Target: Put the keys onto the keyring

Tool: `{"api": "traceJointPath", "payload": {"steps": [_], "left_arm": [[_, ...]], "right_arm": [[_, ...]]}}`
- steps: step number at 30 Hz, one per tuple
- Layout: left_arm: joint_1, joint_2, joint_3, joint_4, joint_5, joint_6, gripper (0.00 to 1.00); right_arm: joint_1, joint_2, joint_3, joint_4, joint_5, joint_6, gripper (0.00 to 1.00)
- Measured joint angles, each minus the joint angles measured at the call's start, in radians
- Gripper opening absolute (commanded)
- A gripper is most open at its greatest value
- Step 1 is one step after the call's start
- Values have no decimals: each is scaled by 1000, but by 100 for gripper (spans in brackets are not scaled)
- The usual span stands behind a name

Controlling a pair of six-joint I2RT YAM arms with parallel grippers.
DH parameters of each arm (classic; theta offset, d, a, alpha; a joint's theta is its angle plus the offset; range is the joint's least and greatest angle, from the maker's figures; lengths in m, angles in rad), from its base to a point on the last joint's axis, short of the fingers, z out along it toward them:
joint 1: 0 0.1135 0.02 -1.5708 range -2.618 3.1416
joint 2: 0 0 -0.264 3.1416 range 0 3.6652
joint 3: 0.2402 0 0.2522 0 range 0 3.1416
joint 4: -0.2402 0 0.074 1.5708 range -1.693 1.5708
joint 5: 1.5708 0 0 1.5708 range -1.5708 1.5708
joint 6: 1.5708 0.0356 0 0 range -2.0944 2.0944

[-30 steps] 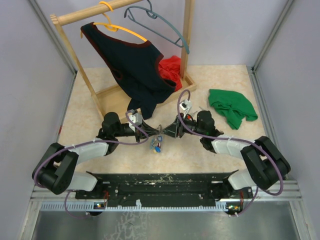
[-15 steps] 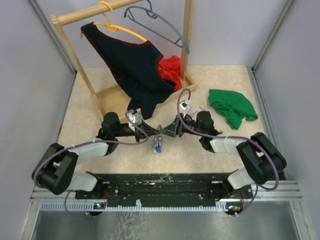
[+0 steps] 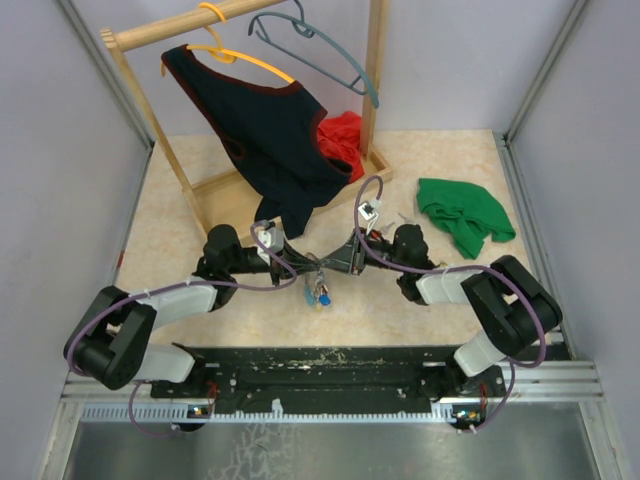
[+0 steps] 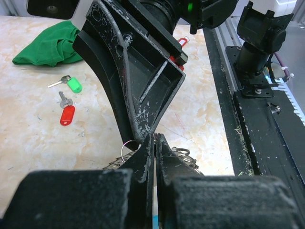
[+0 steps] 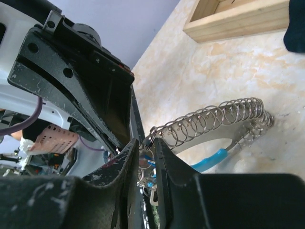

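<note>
The keyring (image 5: 214, 117), a wiry coil joined to a light-blue band (image 5: 209, 160), hangs between both grippers just above the table's near middle (image 3: 318, 264). My left gripper (image 4: 155, 138) is shut on it, with blue showing low between the fingers and the coil (image 4: 183, 155) behind them. My right gripper (image 5: 147, 143) has narrow jaws closing around a small split ring at the coil's end. Blue-capped keys (image 3: 318, 293) dangle below. A green-capped key (image 4: 71, 84) and a red-capped key (image 4: 66, 113) lie loose on the table.
A wooden clothes rack (image 3: 240, 190) with a dark garment (image 3: 265, 130), two hangers and a red cloth (image 3: 340, 140) stands at the back. A green cloth (image 3: 462, 215) lies at the right. The black base rail (image 3: 320, 365) runs along the near edge.
The right jaws have narrowed around the small ring at the coil's end. The right arm's elbow has swung left, and the dangling keys shifted slightly. The left gripper stayed shut.
</note>
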Motion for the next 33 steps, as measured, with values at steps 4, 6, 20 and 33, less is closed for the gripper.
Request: {"api": "traceJointPath", "payload": {"steps": [4,6,20,33], "left_arm": [[0,0,0,0,0,0,0],[0,0,0,0,0,0,0],[0,0,-4,7,23,1,0],[0,-3,-14,19,34,5,13]], "right_arm": [[0,0,-6,6,-19,12,16],[0,0,-6,7,-25,14,16],[0,3,-6,9,-29,32,13],[0,3,1,-29,-33,14,0]]}}
